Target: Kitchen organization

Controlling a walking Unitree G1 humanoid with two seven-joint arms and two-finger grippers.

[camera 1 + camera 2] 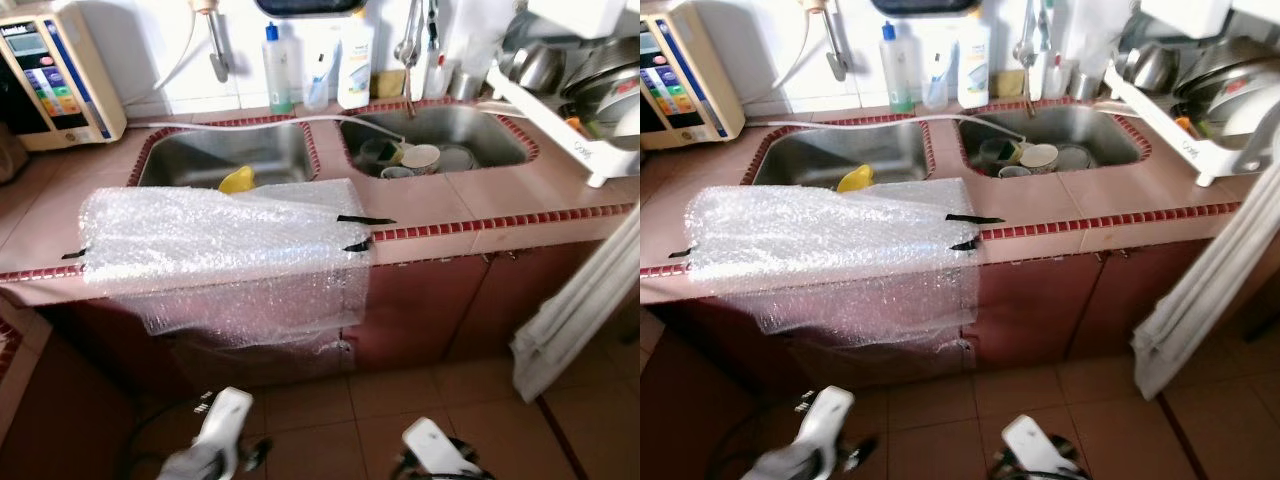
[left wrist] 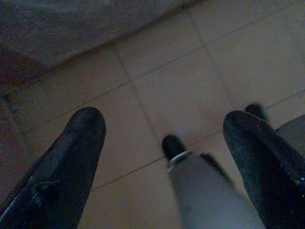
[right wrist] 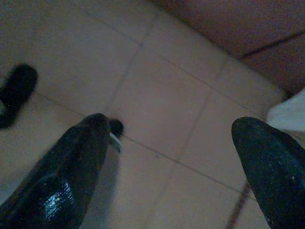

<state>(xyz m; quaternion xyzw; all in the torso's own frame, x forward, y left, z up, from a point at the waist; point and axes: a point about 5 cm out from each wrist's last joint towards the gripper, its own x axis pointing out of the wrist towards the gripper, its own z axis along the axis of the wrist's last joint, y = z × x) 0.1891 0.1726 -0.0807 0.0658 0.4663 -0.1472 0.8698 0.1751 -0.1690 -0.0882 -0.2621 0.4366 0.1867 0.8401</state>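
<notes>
A: Before the tiled table (image 1: pixel 560 215), what stood where?

B: Bubble wrap (image 1: pixel 220 250) lay taped over the table's front edge, hanging down the cabinet. Behind it, left sink (image 1: pixel 270 160) with a yellow object (image 1: pixel 237 180); right sink (image 1: pixel 490 135) holding cups and bowls (image 1: pixel 420 157). Bottles (image 1: pixel 355 55) along the back wall, dish rack (image 1: pixel 590 90) at far right, a white appliance (image 1: pixel 55 70) at far left.

A: And the arms?

B: Both hung low over the floor tiles (image 2: pixel 157 95). Left gripper (image 2: pixel 164 138) had its fingers spread wide, nothing held; right gripper (image 3: pixel 169 143) likewise spread and unladen.

A: Step in hand?

B: Approach, by my reading; nothing reached for. Next move likely called for closing on the table and raising an arm toward the sink dishes.
</notes>
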